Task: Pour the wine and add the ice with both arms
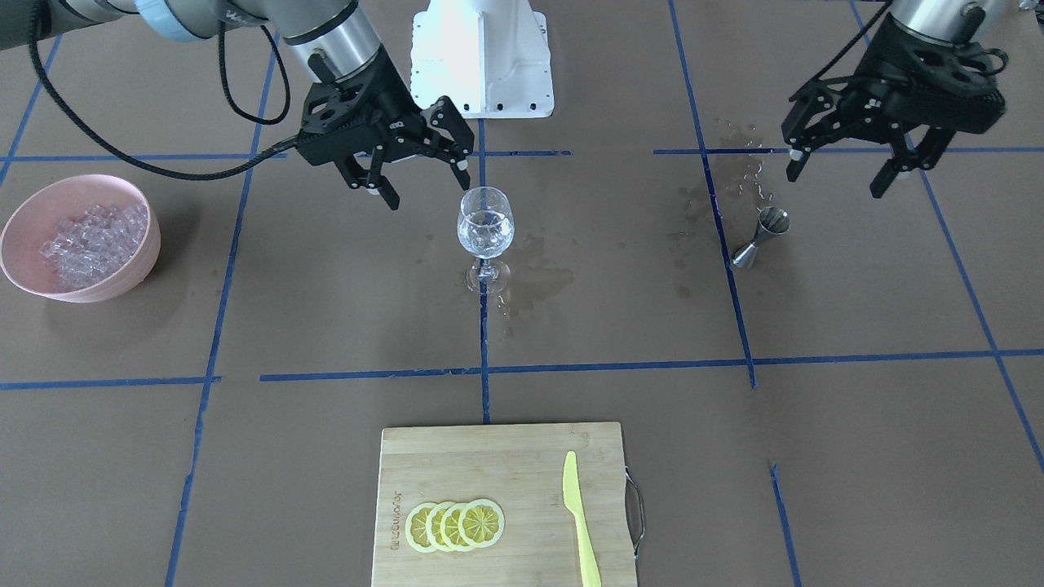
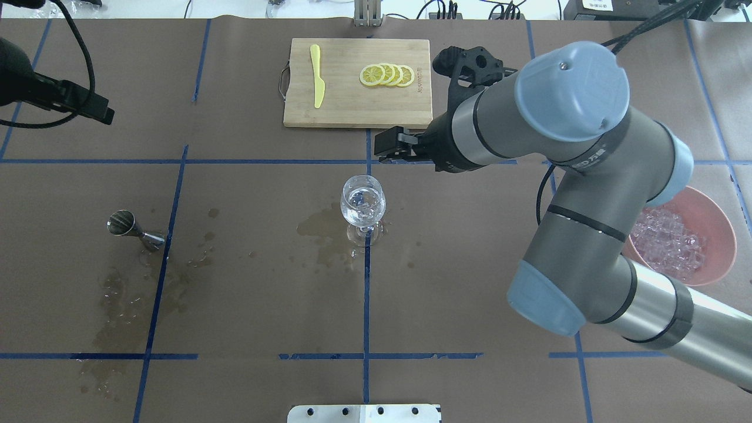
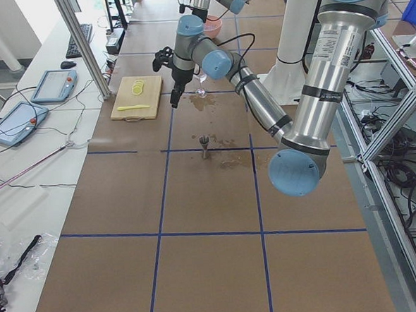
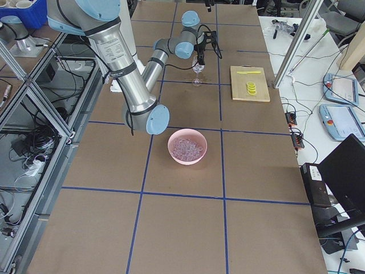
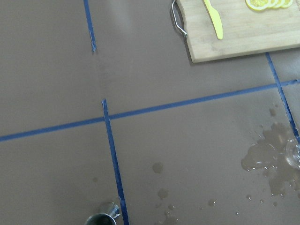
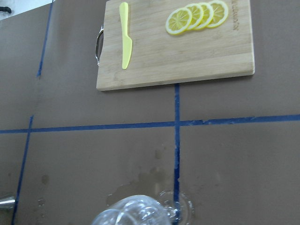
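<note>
You look nearly done: the wine glass [image 1: 485, 222] holds liquid and seemingly ice [image 1: 487, 239], with the right gripper [image 1: 427, 181] beside it and the left gripper [image 1: 834, 183] well apart, both spread and empty.

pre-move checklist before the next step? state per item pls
1. right end effector empty, jaws apart: ok.
2. left end effector empty, jaws apart, above and clear of the jigger: ok.
3. wine glass upright, nothing touching it: ok.
4. ice available in the pink bowl: ok, there is a heap.
5. table dry: not ok. There are wet patches at the glass foot and beside the jigger.
6. Fill level in the glass: cannot tell. The contents are clear, so liquid and ice are hard to separate.
</note>
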`<state>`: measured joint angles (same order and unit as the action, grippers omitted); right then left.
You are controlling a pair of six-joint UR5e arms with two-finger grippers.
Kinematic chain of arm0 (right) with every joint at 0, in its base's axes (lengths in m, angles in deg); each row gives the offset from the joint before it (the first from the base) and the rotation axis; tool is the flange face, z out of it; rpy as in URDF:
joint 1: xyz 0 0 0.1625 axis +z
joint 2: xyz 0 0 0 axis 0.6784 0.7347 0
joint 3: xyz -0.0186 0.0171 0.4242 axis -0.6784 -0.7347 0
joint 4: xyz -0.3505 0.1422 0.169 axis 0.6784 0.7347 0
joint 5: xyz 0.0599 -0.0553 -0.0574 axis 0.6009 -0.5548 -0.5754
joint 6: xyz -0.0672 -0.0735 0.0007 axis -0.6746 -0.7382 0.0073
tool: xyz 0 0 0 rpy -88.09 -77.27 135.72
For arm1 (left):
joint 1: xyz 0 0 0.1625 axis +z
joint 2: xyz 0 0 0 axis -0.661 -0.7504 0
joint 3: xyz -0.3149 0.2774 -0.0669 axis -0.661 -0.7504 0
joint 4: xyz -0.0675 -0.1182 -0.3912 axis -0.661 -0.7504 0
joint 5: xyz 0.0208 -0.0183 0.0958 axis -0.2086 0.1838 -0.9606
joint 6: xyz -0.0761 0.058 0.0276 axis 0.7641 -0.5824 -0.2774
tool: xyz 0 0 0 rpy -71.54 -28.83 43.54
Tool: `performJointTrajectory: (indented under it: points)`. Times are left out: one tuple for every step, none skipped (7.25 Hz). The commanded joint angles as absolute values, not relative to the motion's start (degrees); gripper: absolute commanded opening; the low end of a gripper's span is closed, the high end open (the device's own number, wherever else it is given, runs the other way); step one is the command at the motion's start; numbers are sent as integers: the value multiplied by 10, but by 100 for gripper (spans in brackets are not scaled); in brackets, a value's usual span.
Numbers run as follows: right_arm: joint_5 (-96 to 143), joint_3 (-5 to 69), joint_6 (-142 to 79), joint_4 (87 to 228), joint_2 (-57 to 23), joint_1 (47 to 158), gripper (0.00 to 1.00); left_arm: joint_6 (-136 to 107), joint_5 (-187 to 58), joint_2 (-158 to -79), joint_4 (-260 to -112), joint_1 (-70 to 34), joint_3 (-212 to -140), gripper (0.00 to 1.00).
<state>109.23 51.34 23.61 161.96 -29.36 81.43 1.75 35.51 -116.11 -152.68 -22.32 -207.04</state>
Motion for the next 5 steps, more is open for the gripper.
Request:
performJointTrajectory:
  points:
    - [1147, 516, 68, 1689, -245, 906, 100, -131, 424, -1171, -1541, -346, -1972, 100]
    - [1165, 515, -16, 1737, -230, 944, 100, -189, 422, -1169, -1540, -380, -1942, 100]
    - [1183, 513, -98, 1783, -217, 982, 100, -229, 420, -1164, -1543, -402, -1907, 100]
    - [1203, 511, -180, 1814, -196, 1020, 100, -281, 423, -1156, -1540, -424, -1878, 100]
    - [1223, 508, -243, 1822, -164, 1063, 100, -291, 426, -1146, -1543, -453, -1839, 100]
